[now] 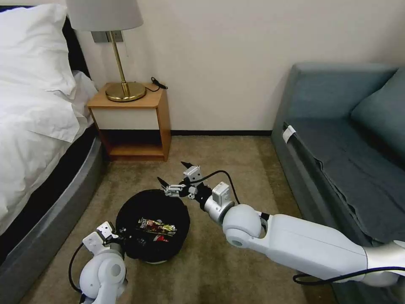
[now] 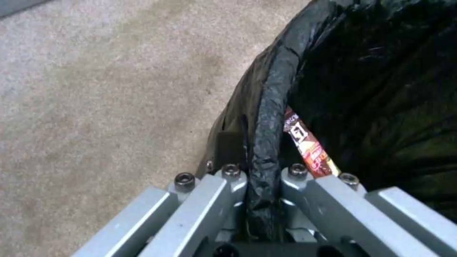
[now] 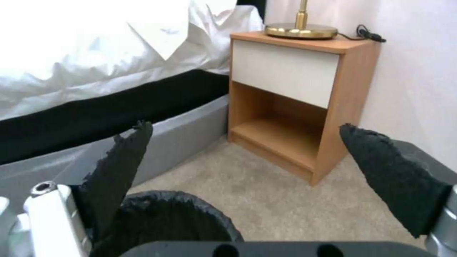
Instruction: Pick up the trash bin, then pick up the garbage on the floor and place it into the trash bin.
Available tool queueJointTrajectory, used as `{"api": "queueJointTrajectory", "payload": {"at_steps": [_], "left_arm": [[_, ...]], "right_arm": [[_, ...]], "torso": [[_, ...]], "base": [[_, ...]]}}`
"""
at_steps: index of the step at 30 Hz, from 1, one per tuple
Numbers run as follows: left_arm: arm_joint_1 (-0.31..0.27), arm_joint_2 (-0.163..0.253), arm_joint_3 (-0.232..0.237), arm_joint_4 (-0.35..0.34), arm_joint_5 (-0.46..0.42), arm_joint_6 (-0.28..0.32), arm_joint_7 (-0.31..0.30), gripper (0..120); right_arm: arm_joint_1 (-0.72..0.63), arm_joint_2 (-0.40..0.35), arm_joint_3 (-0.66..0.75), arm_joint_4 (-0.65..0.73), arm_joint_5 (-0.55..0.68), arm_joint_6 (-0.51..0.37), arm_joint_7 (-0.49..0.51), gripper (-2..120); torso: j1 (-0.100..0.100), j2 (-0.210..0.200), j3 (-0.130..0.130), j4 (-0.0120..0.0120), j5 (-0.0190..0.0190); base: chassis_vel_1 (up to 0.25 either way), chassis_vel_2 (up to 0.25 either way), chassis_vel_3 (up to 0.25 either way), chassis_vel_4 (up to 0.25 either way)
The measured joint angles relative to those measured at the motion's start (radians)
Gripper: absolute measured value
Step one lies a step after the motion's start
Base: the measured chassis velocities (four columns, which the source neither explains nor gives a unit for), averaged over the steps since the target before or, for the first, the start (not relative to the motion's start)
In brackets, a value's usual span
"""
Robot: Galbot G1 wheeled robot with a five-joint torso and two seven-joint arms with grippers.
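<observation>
Your left gripper (image 2: 264, 200) was clamped on the bin (image 1: 130, 236) rim; the right gripper (image 1: 173, 175) hung above, jaws wide, empty. Wrapper (image 1: 157, 226) inside; probably seek remaining litter.

Beige carpet floor (image 1: 236, 160) carries wooden nightstand (image 1: 133, 122) (against wall), bed, sofa.

You have open carpet (image 1: 236, 156) between the nightstand (image 1: 135, 122) and the sofa (image 1: 337, 160). The bed (image 1: 38, 139) closes off the left side. The bin (image 1: 152, 223) has an open mouth with wrappers (image 1: 158, 228) lying low inside. The left pincer (image 2: 261, 178) clamps its near rim; the right pincer (image 1: 173, 175), spread wide, hangs over the far rim.
</observation>
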Motion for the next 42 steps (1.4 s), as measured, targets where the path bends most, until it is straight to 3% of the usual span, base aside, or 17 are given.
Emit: {"api": "queueJointTrajectory", "payload": {"at_steps": [3,11,16,18,22,23,24,25,28,35,37,38,42], "left_arm": [[0.0,0.0,0.0,0.005,0.029,-0.02,0.024,4],[0.008,0.001,-0.013,0.022,0.238,-0.191,0.177,37],[0.017,0.003,-0.019,0.021,0.277,-0.218,0.213,53],[0.025,0.005,-0.028,0.018,0.327,-0.272,0.276,66],[0.029,0.006,-0.034,0.017,0.364,-0.317,0.341,72],[0.031,0.009,-0.039,0.016,0.407,-0.374,0.427,82],[0.031,0.009,-0.039,0.016,0.407,-0.374,0.427,82],[0.034,0.012,-0.041,0.011,0.421,-0.405,0.484,87],[0.042,0.021,-0.042,-0.004,0.437,-0.435,0.545,98],[0.063,0.028,-0.051,-0.034,0.487,-0.469,0.596,100],[0.07,0.032,-0.044,-0.053,0.494,-0.476,0.611,100],[0.07,0.032,-0.044,-0.053,0.494,-0.476,0.611,100],[0.078,0.045,-0.028,-0.079,0.499,-0.484,0.631,100]], "right_arm": [[-0.009,-0.002,0.004,-0.001,-0.002,0.0,0.001,100],[-0.037,-0.012,0.028,-0.005,-0.007,0.003,0.001,100],[-0.047,-0.012,0.035,-0.007,-0.007,0.004,0.001,100],[-0.065,-0.014,0.059,-0.006,-0.008,0.005,0.002,100],[-0.084,-0.017,0.088,-0.003,-0.008,0.005,0.003,100],[-0.119,-0.021,0.146,0.005,-0.013,0.004,0.009,100],[-0.119,-0.021,0.146,0.005,-0.013,0.004,0.009,100],[-0.149,-0.023,0.204,0.013,-0.028,0.002,0.023,100],[-0.24,-0.026,0.362,0.047,-0.1,-0.014,0.072,100],[-0.43,-0.051,0.609,0.124,-0.234,-0.001,0.096,100],[-0.57,-0.049,0.76,0.189,-0.292,-0.001,0.086,100],[-0.57,-0.049,0.76,0.189,-0.292,-0.001,0.086,100],[-0.781,-0.01,0.982,0.304,-0.383,-0.007,0.072,100]], "torso": [[0.0,0.0,0.0,-0.0001,-0.0002],[0.0,0.0,0.0,-0.0001,0.0],[0.0,0.0,0.0,0.0,0.0],[0.0,0.0,0.0,0.0001,0.0],[0.0,0.0,0.0,0.0001,0.0001],[0.0,0.0,0.0,0.0,0.0001],[0.0,0.0,0.0,0.0,0.0001],[0.0,0.0,0.0,0.0001,0.0001],[0.0,0.0,0.0,-0.0002,0.0003],[0.0,0.0,0.0,0.0,0.0004],[0.0,0.0,0.0,-0.0002,0.0002],[0.0,0.0,0.0,-0.0002,0.0002],[0.0,0.0,0.0,-0.0003,0.0001]], "base": [[0.0,0.0,0.0,0.0],[0.0,0.0,0.0,0.0],[0.0,0.0,0.0,0.0],[0.0,0.0,0.0,0.0],[0.0,0.0,0.0,0.0],[0.0,0.0,0.0,0.0],[0.0,0.0,0.0,0.0],[0.0,0.0,0.0,0.0],[0.0,0.0,0.0,0.0],[0.0,0.0,0.0,0.0],[0.0,0.0,0.0,0.0],[0.0,0.0,0.0,0.0],[0.0,0.0,0.0,0.0]]}}
